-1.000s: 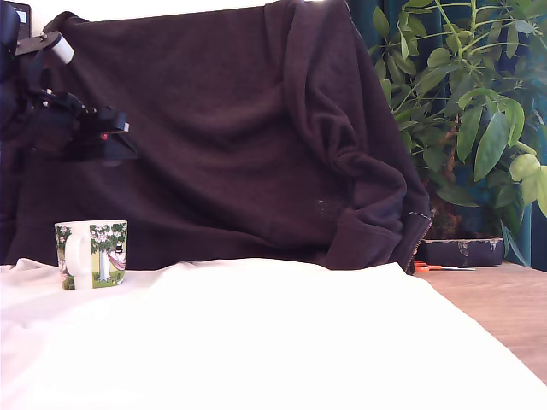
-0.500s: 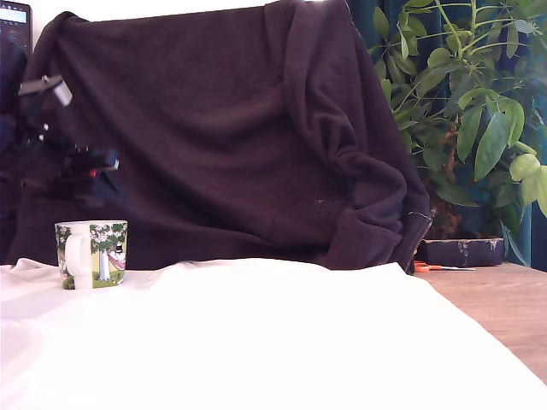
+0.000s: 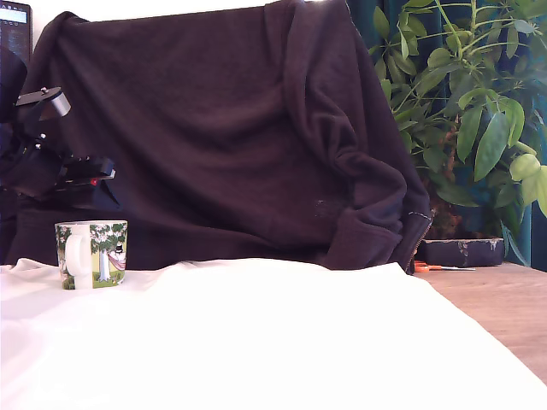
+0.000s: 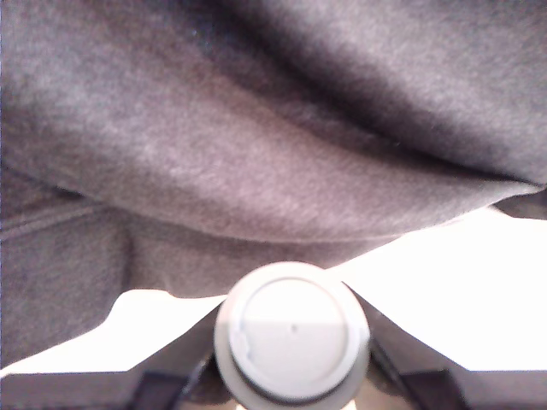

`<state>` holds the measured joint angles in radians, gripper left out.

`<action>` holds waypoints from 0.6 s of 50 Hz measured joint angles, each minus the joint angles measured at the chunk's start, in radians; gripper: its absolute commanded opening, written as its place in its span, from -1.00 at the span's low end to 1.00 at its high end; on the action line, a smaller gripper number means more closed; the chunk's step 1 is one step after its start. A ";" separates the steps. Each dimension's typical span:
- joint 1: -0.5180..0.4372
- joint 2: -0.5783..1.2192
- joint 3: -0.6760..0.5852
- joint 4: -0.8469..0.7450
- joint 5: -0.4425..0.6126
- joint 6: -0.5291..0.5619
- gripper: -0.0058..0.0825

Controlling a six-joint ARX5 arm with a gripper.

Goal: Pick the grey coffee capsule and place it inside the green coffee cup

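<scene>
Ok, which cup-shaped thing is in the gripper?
The capsule, round lid showing, clamped in the gripper; the mug stands free on the white cloth.

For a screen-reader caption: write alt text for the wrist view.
A grey coffee capsule, seen lid-on as a pale round disc, sits gripped between the dark fingers of the gripper. Behind it hangs a folded dark cloth above a bright white cloth.

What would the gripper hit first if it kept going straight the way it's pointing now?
Most likely the dark fabric backdrop. In the wrist view the gripper, shut on the grey coffee capsule, faces that cloth. The exterior view shows it above the green coffee cup, pointing sideways; depth is unclear.
</scene>
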<state>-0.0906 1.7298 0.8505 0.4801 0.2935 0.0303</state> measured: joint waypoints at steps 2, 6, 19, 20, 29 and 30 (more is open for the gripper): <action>0.000 0.000 0.000 -0.002 0.000 0.000 0.45; 0.000 0.000 0.000 -0.001 0.000 0.000 0.44; 0.000 -0.034 0.000 -0.011 0.000 0.000 -0.48; 0.000 -0.046 0.000 -0.017 0.000 0.000 -0.63; 0.000 -0.225 0.000 -0.118 0.000 -0.001 -0.90; 0.000 -0.250 0.000 -0.133 0.000 -0.001 -0.90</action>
<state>-0.0906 1.4799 0.8505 0.3473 0.2935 0.0296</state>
